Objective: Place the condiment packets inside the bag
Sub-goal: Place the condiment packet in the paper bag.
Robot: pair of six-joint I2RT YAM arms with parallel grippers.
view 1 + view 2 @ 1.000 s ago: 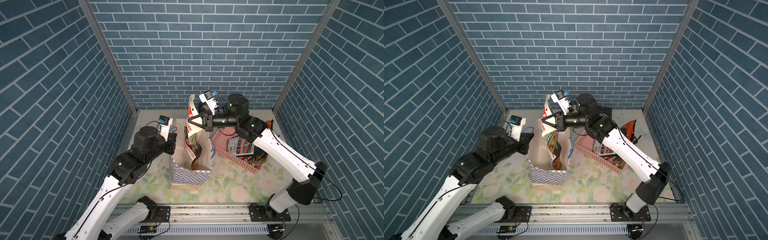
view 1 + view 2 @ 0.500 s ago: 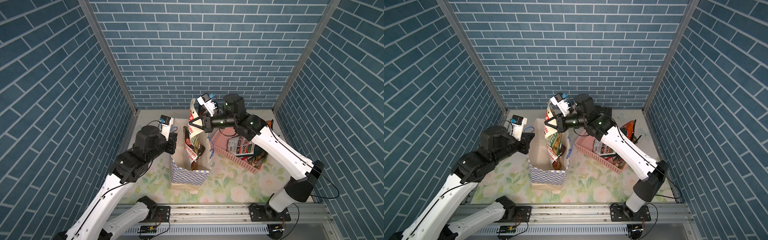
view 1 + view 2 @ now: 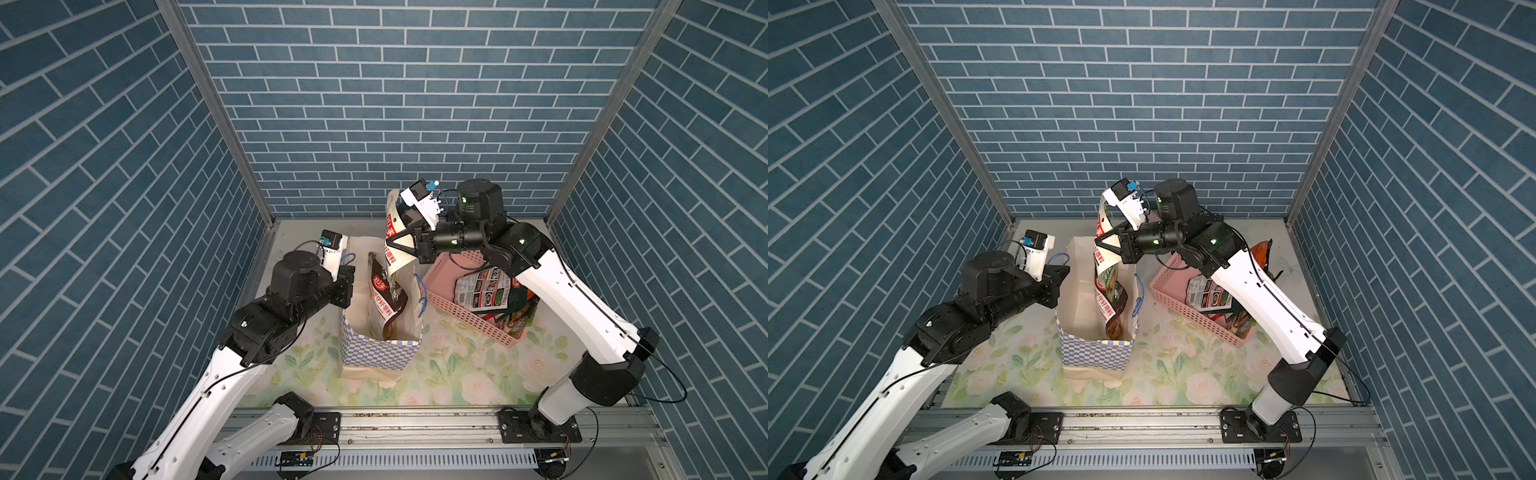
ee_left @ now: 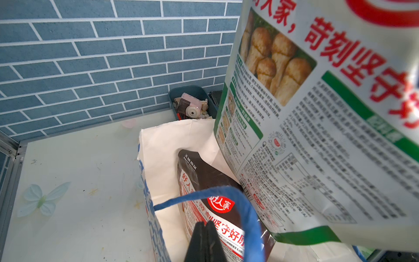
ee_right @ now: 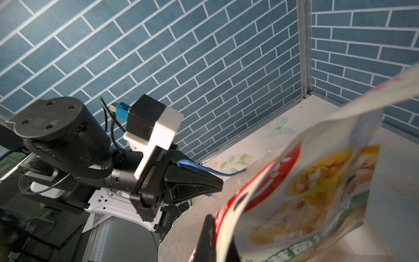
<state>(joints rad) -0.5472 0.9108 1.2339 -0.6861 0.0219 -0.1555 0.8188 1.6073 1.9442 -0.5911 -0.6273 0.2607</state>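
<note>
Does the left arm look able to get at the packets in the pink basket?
Probably not: the left gripper, shut, sits inside the handle loop of the bag, which stands between it and the pink basket holding the packets.

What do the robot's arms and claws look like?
The left arm and right arm are long white tubes with chunky black joints. The left claw and right claw are black and pointy, each topped by a white camera block with a blue plug. Thin black cables loop along them, and a green light glows on the right arm.
</note>
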